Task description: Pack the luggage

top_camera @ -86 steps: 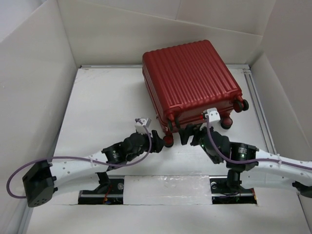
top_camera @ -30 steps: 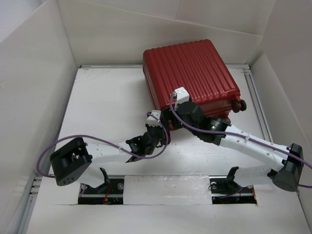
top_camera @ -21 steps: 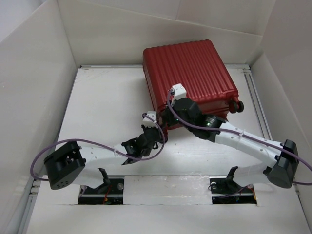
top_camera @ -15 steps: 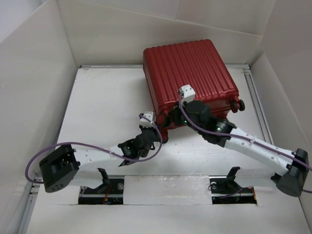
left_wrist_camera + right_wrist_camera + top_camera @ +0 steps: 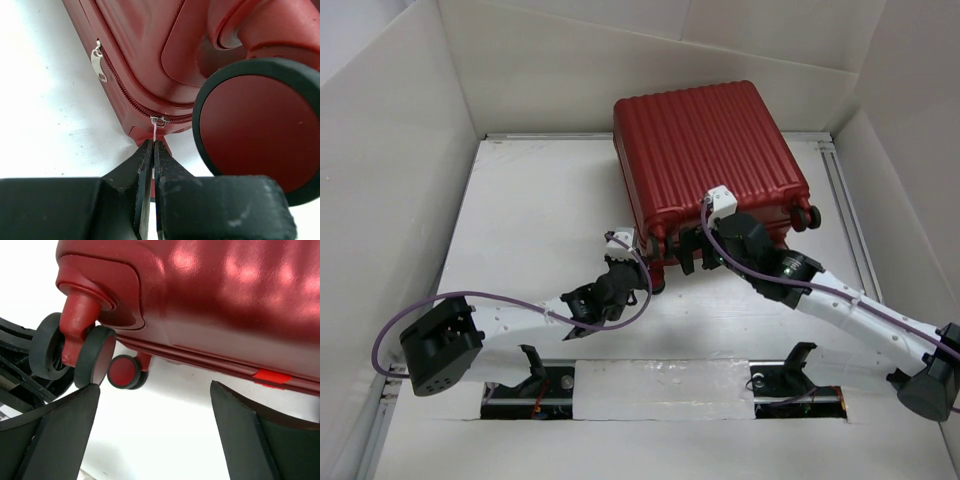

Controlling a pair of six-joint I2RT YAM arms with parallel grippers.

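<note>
The luggage point(image 5: 710, 150) is a red ribbed hard-shell suitcase lying flat and zipped at the back of the table. It also fills the left wrist view point(image 5: 140, 55) and the right wrist view point(image 5: 210, 295). My left gripper point(image 5: 642, 270) point(image 5: 153, 143) sits at its near left corner, shut on a thin metal zipper pull point(image 5: 156, 127) beside a dark wheel point(image 5: 260, 130). My right gripper point(image 5: 695, 258) point(image 5: 155, 387) is open just in front of the case's near edge, by the wheels point(image 5: 95, 362), with nothing between its fingers.
White cardboard walls point(image 5: 390, 200) box in the table on the left, back and right. A metal rail point(image 5: 850, 210) runs along the right side. A second zipper pull point(image 5: 100, 62) lies flat further along the case's side.
My right arm has come down slightly by the case's near edge. The left gripper has moved in toward the case and shut on the zipper pull.
</note>
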